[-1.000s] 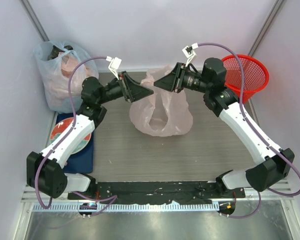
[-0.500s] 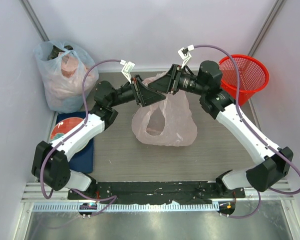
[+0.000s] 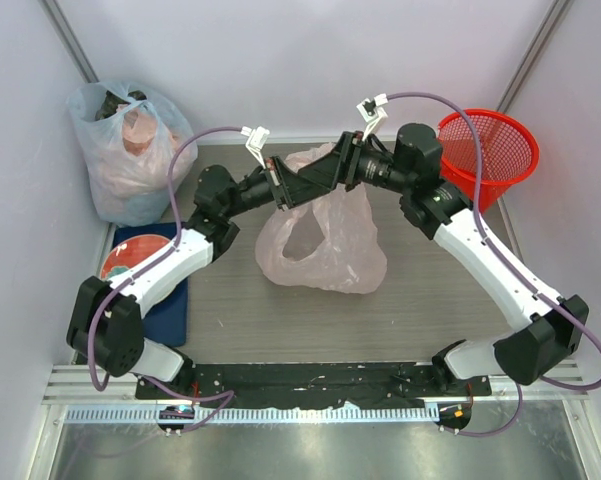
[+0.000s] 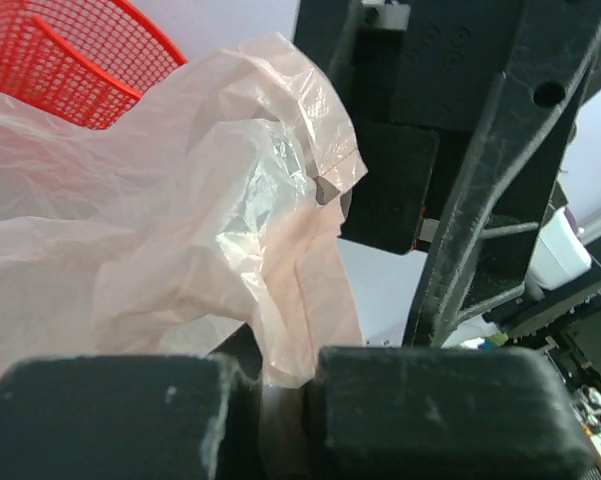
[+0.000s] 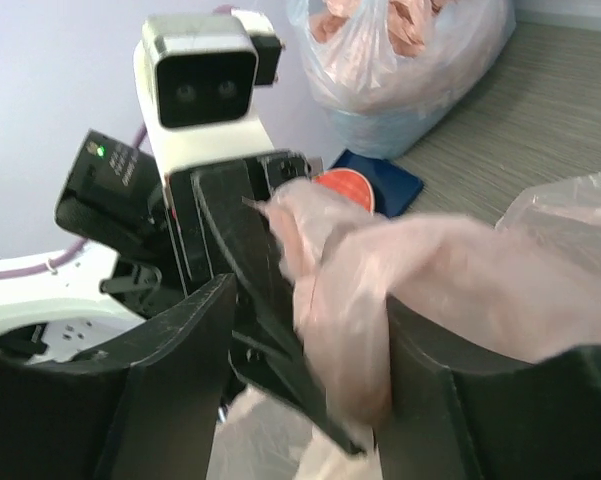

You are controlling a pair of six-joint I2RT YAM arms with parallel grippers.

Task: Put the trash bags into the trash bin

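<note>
The pale-pink trash bag (image 3: 320, 240) hangs above the table between my two grippers, its lower part sagging onto the grey surface. My left gripper (image 3: 292, 185) is shut on a fold of the bag's top edge, and the film (image 4: 180, 220) is pinched between its pads (image 4: 420, 400). My right gripper (image 3: 325, 172) faces it, almost touching. Its jaws (image 5: 310, 330) stand open, with bag film (image 5: 460, 280) draped against the right finger and the left gripper's finger (image 5: 250, 230) between them. The red mesh trash bin (image 3: 490, 150) stands at the back right, also seen behind the bag as the trash bin (image 4: 60, 60).
A bigger bluish-clear bag with pink lumps (image 3: 125, 150) sits in the back left corner. A round patterned plate (image 3: 135, 265) lies on a blue mat (image 3: 165, 310) at the left edge. White walls close in the back and both sides.
My left gripper moved right to the bag's top and shut on it. The right gripper's jaws opened wider. The bag swung slightly left.
</note>
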